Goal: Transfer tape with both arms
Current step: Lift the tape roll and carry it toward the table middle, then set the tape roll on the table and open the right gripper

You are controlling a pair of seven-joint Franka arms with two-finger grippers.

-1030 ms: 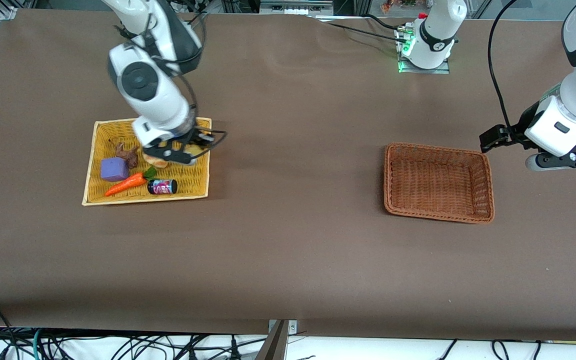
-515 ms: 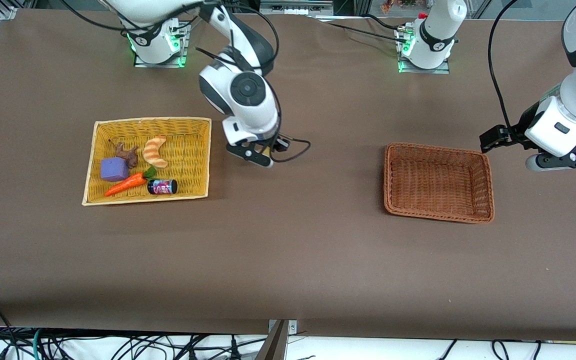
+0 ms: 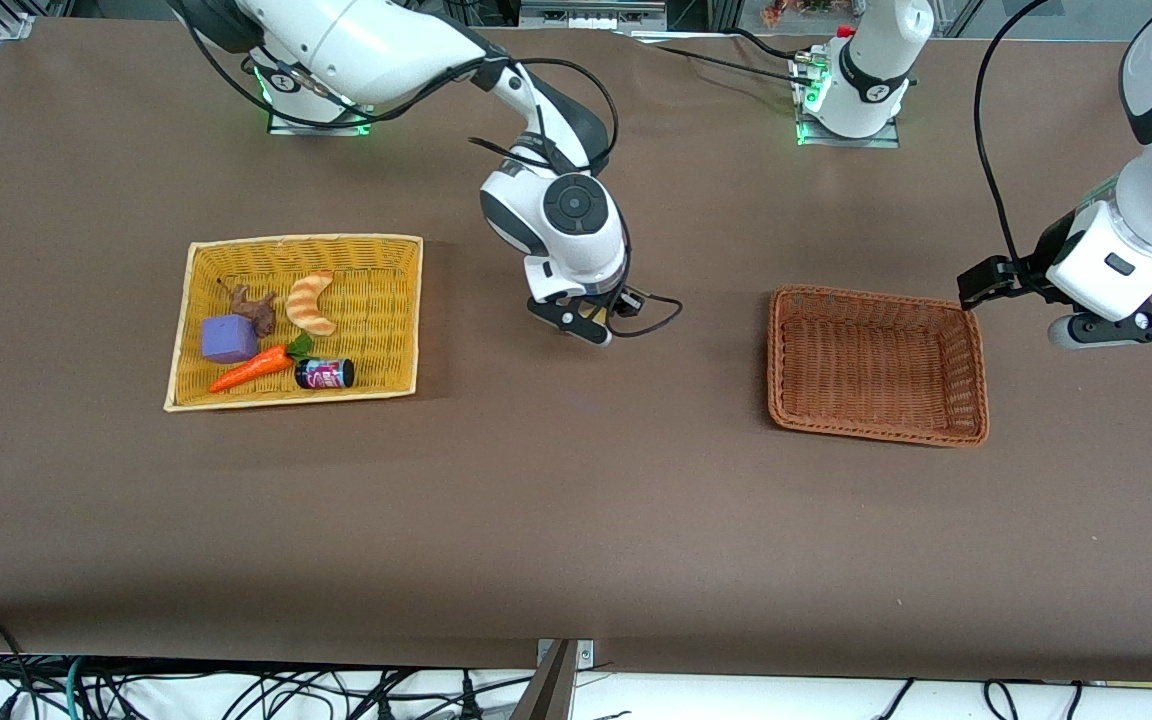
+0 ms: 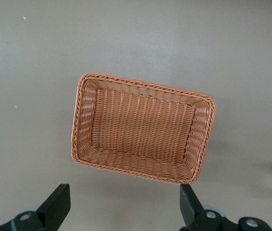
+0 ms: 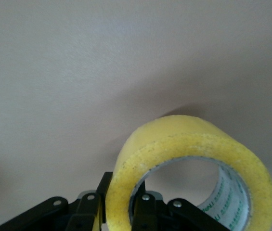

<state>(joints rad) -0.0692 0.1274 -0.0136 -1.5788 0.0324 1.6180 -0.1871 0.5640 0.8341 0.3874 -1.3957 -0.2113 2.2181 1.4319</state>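
Observation:
My right gripper (image 3: 578, 326) hangs over the bare table between the yellow tray and the brown basket. It is shut on the wall of the yellow tape roll (image 5: 184, 139), one finger (image 5: 148, 204) inside the ring and one outside. In the front view the tape is almost hidden under the hand. My left gripper (image 3: 1116, 326) is open and empty, waiting above the table beside the brown wicker basket (image 3: 876, 298) at the left arm's end. In the left wrist view its fingers (image 4: 58, 202) stand wide apart with the empty basket (image 4: 78, 120) below.
A yellow wicker tray (image 3: 296, 243) at the right arm's end holds a striped toy croissant (image 3: 310, 303), a purple cube (image 3: 229, 338), a toy carrot (image 3: 254, 368), a small can (image 3: 324, 373) and a brown figure (image 3: 254, 308).
My right arm lifted the tape out of the yellow tray and carried it toward the table's middle. The left arm has barely moved.

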